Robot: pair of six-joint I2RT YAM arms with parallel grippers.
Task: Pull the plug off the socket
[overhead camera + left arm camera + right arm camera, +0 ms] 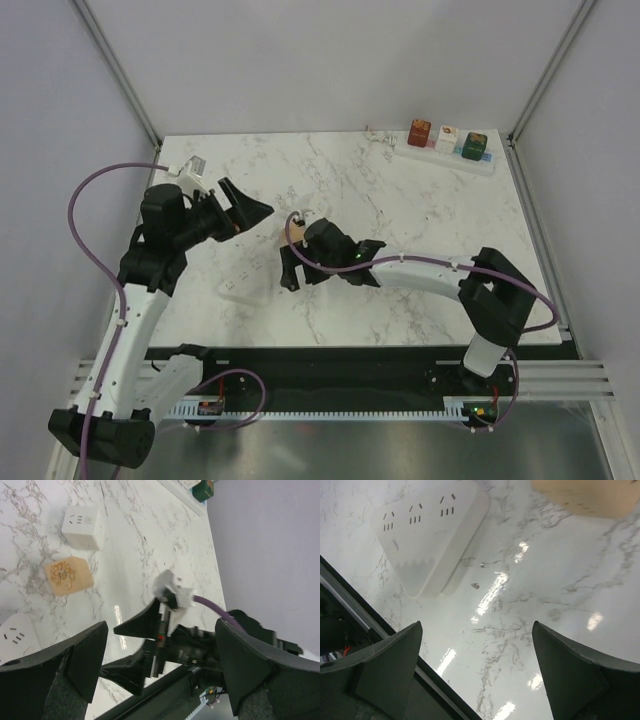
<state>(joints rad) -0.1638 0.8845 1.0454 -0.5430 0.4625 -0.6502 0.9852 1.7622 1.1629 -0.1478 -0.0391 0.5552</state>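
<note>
The power strip [488, 163] lies at the far right corner of the counter [420, 230], with three cube plugs [446, 140] seated in a row on it. Near the counter's middle, a loose cube [297, 233] sits just behind the right pincer [292, 272]. It lies between a cube adapter [82, 527] and a flat three-outlet block [427, 535], which lies nearer the front edge.

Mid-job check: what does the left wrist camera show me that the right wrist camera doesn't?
Only the left wrist view shows a white cube lying loose on the marble, the far power strip with a green plug on it, and the right arm. Only the right wrist view shows the row of three unoccupied outlets on the near white strip. Both show the tan cube, the marble table, and apparently a corner of that near strip.
</note>
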